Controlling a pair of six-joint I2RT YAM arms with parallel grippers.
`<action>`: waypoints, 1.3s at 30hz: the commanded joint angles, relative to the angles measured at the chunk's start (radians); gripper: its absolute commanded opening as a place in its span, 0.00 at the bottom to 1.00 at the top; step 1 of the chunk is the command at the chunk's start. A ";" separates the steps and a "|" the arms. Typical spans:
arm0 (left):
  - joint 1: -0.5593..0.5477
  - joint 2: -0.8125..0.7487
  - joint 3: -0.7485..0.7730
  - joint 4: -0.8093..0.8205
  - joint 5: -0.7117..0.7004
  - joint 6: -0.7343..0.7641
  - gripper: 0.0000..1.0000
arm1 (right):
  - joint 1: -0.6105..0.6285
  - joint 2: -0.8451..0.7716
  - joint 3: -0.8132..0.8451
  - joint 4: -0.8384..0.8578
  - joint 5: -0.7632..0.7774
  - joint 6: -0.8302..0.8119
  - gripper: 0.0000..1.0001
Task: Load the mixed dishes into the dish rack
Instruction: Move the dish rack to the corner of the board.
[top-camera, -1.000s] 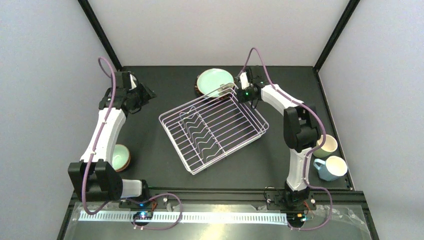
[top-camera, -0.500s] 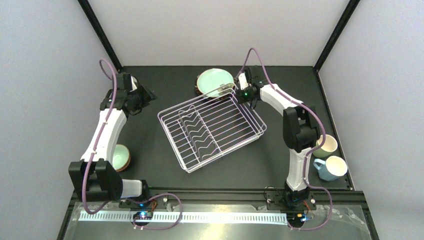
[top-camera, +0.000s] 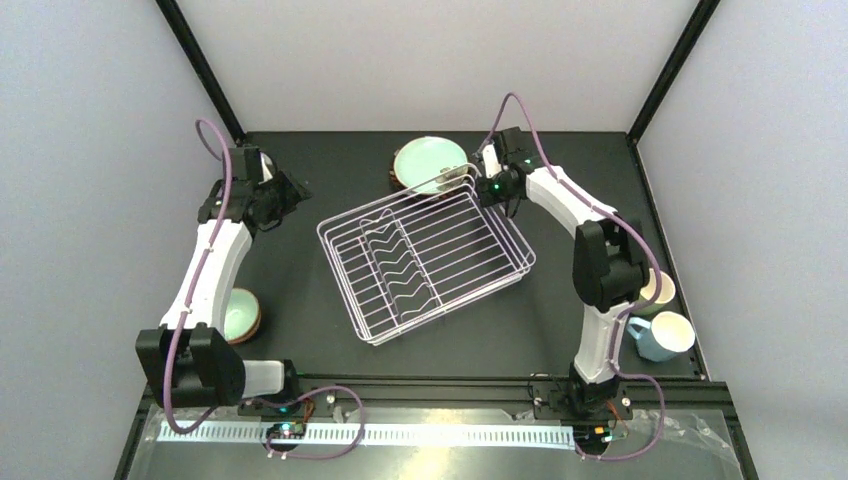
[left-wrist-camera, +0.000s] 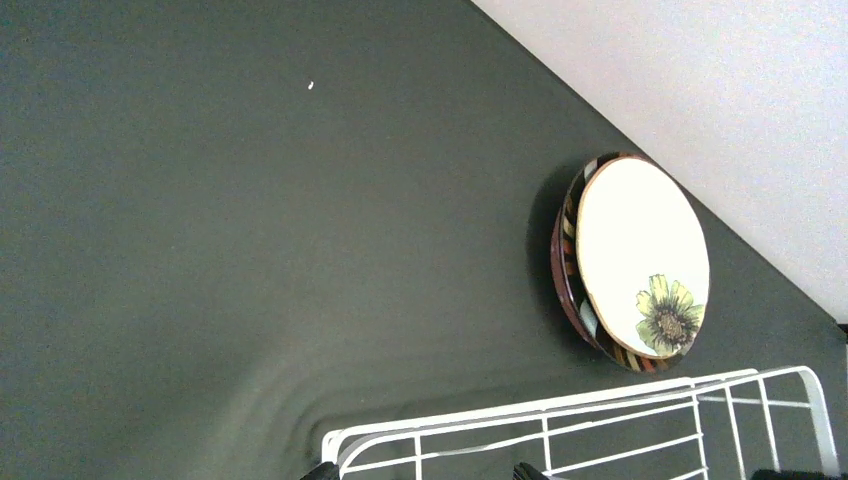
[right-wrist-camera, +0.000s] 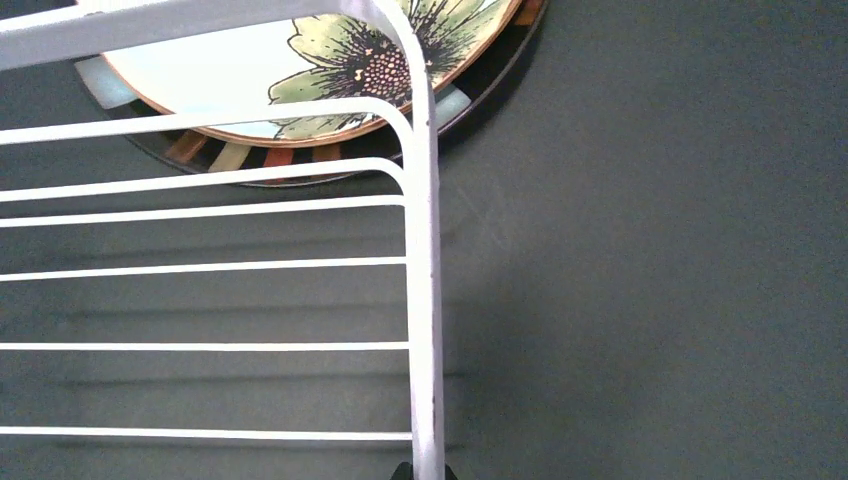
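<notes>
Rack (top-camera: 425, 262) sat skewed at the middle of the table (top-camera: 330, 165). Flowered plate (top-camera: 428, 163) lay flat just beyond the rack's far corner; in the right wrist view the rim wire crossed over the plate's near edge. Right gripper (top-camera: 489, 175) was clamped on the rack's far-right rim wire. Left gripper (top-camera: 290, 190) hung with jaws wide apart and empty, near the rack's left corner, clear of it. Bowl (top-camera: 240, 313) stood at the near left, beside the left arm. Pale mug (top-camera: 659, 290) and blue mug (top-camera: 668, 335) crowded the right edge, the pale one partly behind the right arm. Bare table lay left of the rack and along its near side.
</notes>
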 joint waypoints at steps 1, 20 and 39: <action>0.004 -0.039 -0.008 -0.033 -0.024 -0.011 0.99 | -0.002 -0.111 -0.017 -0.031 0.088 0.021 0.00; 0.003 -0.126 -0.052 -0.054 -0.037 -0.051 0.99 | -0.009 -0.234 -0.021 -0.118 0.241 0.058 0.00; 0.004 -0.137 -0.057 -0.059 -0.019 -0.076 0.99 | -0.082 -0.298 -0.195 -0.064 0.178 0.153 0.00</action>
